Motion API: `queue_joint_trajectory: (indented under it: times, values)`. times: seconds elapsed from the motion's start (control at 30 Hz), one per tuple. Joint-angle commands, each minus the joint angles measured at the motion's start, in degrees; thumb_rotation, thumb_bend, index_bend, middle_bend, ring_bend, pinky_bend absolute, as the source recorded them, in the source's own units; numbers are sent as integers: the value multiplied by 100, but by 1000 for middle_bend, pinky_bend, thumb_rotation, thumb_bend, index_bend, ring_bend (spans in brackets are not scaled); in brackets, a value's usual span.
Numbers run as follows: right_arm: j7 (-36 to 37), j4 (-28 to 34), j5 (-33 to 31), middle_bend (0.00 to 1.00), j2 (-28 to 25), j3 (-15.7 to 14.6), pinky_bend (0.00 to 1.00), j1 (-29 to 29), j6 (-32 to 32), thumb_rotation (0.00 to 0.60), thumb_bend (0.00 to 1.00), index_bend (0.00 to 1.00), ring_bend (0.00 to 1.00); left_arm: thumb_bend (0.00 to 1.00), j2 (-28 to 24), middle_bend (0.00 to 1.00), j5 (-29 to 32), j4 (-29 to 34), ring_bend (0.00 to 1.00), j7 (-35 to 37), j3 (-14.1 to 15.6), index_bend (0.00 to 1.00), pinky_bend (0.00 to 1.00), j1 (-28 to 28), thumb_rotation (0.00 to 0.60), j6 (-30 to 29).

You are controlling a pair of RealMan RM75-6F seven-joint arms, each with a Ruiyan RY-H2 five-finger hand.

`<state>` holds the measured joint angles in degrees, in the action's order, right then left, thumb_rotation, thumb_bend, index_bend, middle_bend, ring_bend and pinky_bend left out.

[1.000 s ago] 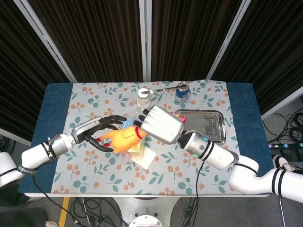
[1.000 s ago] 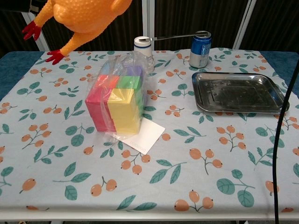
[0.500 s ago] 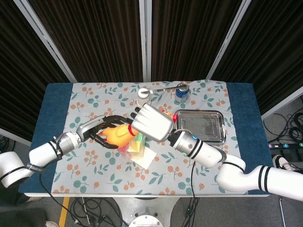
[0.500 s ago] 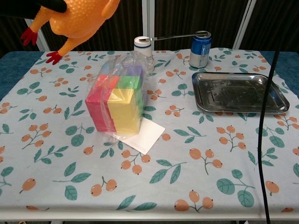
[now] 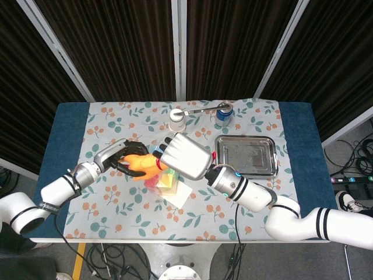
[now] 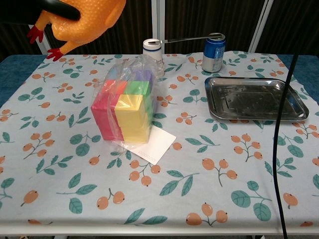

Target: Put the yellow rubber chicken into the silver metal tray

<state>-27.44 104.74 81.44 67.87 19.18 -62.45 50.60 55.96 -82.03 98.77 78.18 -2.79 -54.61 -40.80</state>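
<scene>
One chicken (image 6: 84,20) is hanging above the surface's left side. One tray (image 6: 253,98) is sitting near the right edge, and one can (image 6: 214,53) and one white-capped jar (image 6: 152,53) are standing along the far edge. One bag of blocks (image 6: 125,107) is lying mid-surface, with one card (image 6: 155,145) beside it. Two hands (image 5: 124,158) (image 5: 183,156) are showing.

The yellow-orange rubber chicken (image 5: 141,165) with red feet hung in the air above the table's left half, its pimpled body gripped in black fingers and its legs trailing down to the left. The shallow rectangular silver metal tray (image 6: 254,99) lay flat and empty on the right, well apart from the chicken
</scene>
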Motion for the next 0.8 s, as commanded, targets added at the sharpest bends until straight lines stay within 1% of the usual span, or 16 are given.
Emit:
queue_joint_trajectory:
  times: [0.03,0.1,0.2,0.23,0.27,0.33,0.37,0.4,0.43,0.47,0.5,0.6,0.7,0.8]
  values:
    - [1,69,17,659,-4,-52,896,16,28,600,435,853,646,689,90,843,344,27,824,-168,-157,834,831,120,600,25]
    - [-24,90,20,659,-4,-81,897,19,36,600,433,853,645,709,100,864,426,46,841,-217,-211,860,847,160,600,54]
    - [-66,70,-17,659,1,-97,897,10,41,600,434,853,646,709,104,864,429,54,837,-230,-276,851,853,239,600,83]
    - [-76,54,-44,659,5,-95,897,6,46,600,434,853,646,709,106,850,397,67,822,-231,-293,826,851,285,600,60]
    - [-80,34,-70,659,8,-89,897,2,49,600,434,853,646,706,97,804,315,88,773,-215,-292,749,836,313,600,55]
    - [-81,-14,-129,659,22,-78,897,-7,59,600,434,853,646,651,74,613,66,101,586,-67,-288,504,732,377,600,13]
    - [-68,-41,-163,659,33,-71,896,-10,65,600,434,853,646,577,82,461,-36,79,452,-10,-286,364,645,412,600,-42]
    - [-48,-72,-200,659,47,-64,896,-14,64,600,434,853,646,491,98,320,-108,43,329,21,-282,268,558,445,600,-89]
    - [-30,-116,-243,659,62,-60,896,-24,56,600,434,853,646,401,122,199,-180,5,225,63,-283,201,472,485,600,-154]
    - [-26,-150,-266,659,73,-60,896,-33,51,600,434,853,646,373,138,167,-224,-17,196,111,-289,189,441,512,600,-203]
    - [-26,-181,-283,660,82,-61,897,-41,46,600,435,853,646,321,148,121,-271,-34,154,168,-294,175,382,535,600,-245]
    - [-27,-253,-325,659,101,-72,897,-68,27,600,434,853,646,234,155,73,-497,-71,115,377,-282,161,309,587,600,-382]
    - [-34,-314,-387,659,138,-75,896,-97,19,600,435,853,646,182,147,52,-731,-109,99,536,-249,150,284,596,600,-490]
    - [-32,-359,-413,659,176,-70,897,-123,30,600,435,853,646,169,140,49,-970,-133,97,636,-199,145,282,578,600,-592]
